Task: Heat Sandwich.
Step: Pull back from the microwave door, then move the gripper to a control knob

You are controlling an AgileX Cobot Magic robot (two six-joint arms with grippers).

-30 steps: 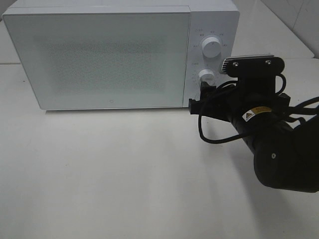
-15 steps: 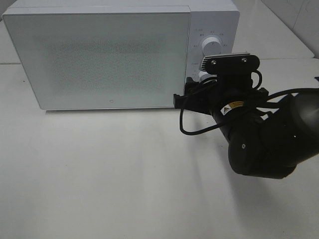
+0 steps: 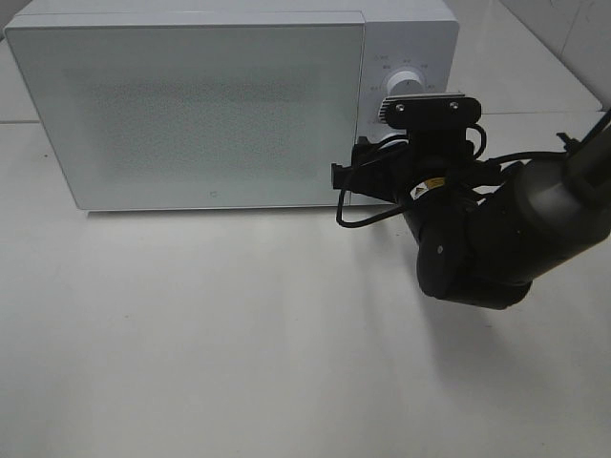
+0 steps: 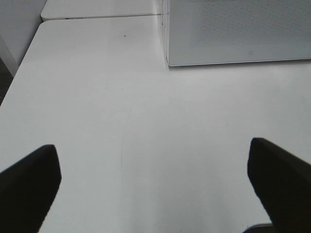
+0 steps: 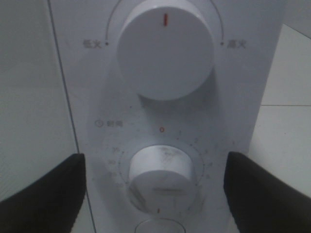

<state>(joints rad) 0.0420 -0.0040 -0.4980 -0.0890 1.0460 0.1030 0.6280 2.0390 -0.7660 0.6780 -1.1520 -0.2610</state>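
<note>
White bench (image 3: pixel 239 334) carries a shut microwave (image 3: pixel 191 105), sandwich unseen, perhaps inside; we judge timer-setting is in hand, right fingers (image 5: pixel 41 194) wide and empty astride the timer knob (image 5: pixel 163 170), which next needs pinching and turning; left fingers (image 4: pixel 29 182) wide, empty.

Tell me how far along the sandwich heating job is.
Done: the microwave door is shut; no sandwich is in view, so presumably inside. In hand: the open right end effector is lined up on the timer knob, not gripping it. Left: turn the knob. The left end effector hangs open over the table.
</note>
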